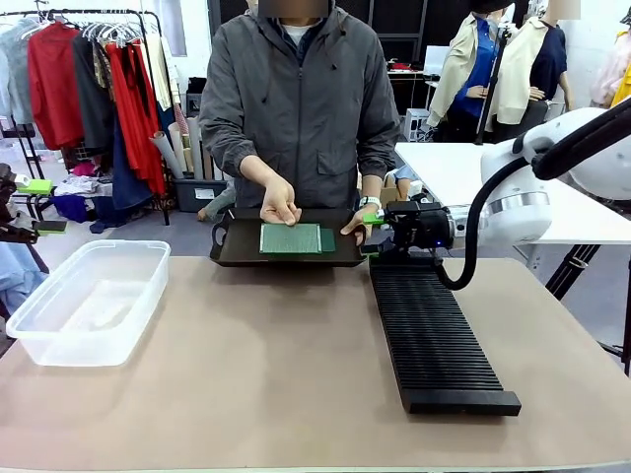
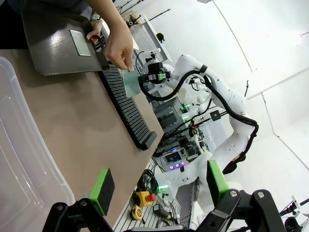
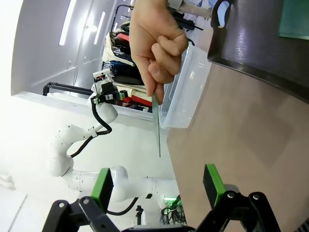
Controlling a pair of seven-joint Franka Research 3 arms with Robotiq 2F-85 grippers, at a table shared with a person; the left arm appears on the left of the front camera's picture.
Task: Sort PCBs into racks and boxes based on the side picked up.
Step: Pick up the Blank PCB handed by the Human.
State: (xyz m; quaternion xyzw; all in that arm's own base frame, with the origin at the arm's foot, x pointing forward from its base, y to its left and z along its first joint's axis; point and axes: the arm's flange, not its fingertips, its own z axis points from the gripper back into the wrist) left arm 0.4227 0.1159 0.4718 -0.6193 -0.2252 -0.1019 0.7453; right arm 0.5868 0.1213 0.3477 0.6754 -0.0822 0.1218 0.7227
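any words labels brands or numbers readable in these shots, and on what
No text can be read.
Green rectangular PCBs on the dark flat tray: dotted grid, no legible print.
Long black slotted rack and clear plastic tub: no markings visible.
Lit panels on background equipment: too small and blurred.

Bright, even overhead light; soft shadows on the worktop (image 1: 246, 365). Wrist views bow at edges, walls overexposed.
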